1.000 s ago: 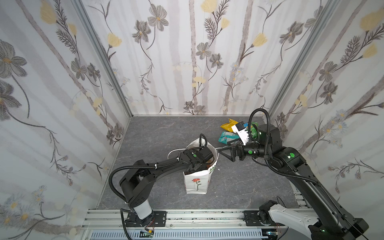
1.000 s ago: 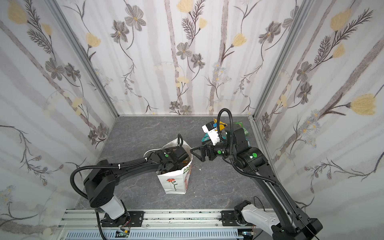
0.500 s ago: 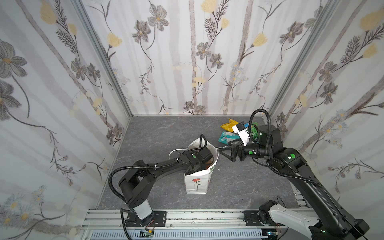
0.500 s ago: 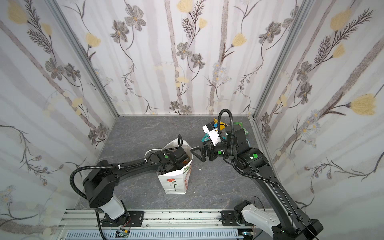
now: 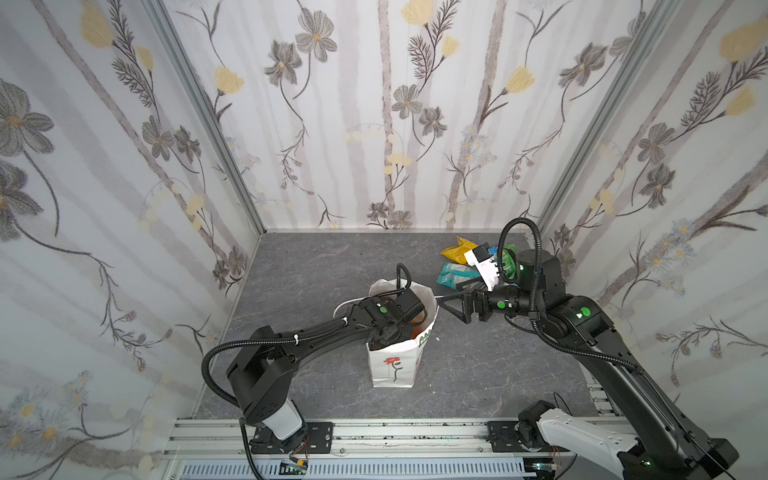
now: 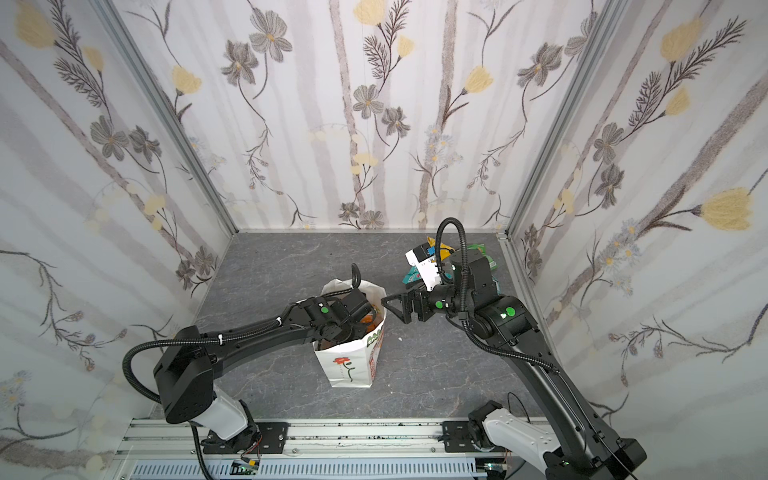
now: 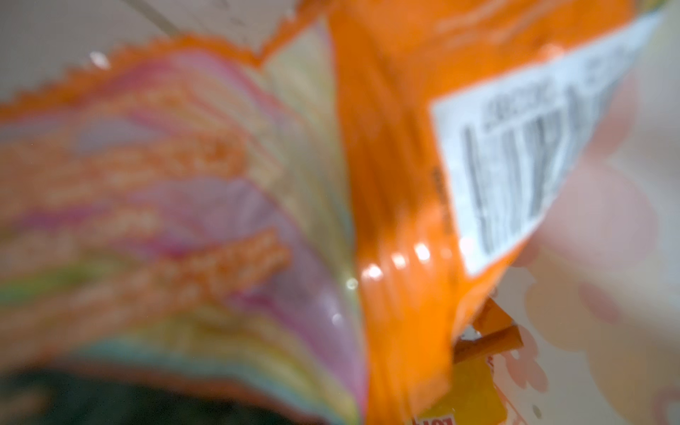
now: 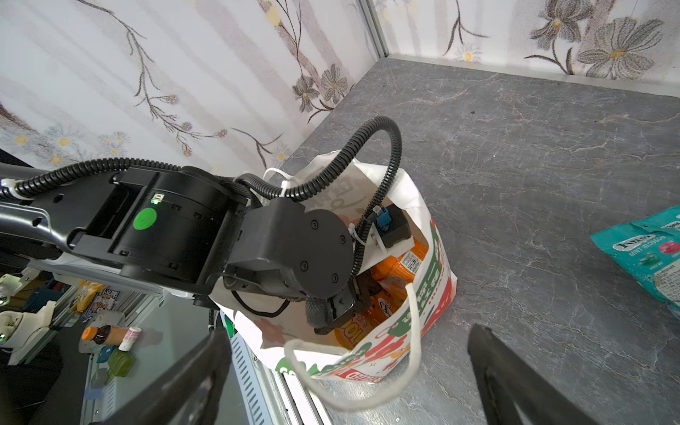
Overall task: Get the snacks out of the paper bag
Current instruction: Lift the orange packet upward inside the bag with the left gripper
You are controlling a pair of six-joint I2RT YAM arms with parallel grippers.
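**A:** Where's the bag?

**B:** I see the paper bag [image 5: 392,365] standing upright mid-table [image 5: 332,270], mouth open, red flower facing the rail. Orange packets [image 8: 399,266] lie inside it.

**A:** And your left hand?

**B:** My left gripper [image 8: 336,311] is down in the bag, jaws closed, tips against the orange foil. I can't tell whether foil is pinched between them. The wrist view is just blurred orange wrapper and a barcode.

**A:** The right one?

**B:** My right gripper [image 5: 455,307] hangs just beside the bag's rim, jaws spread wide and holding nothing. A cord handle [image 8: 412,331] droops below it.

**A:** Anything out?

**B:** Teal packets [image 5: 457,274], a yellow packet [image 5: 457,253] and a green packet [image 6: 478,248] lie near the far right corner.
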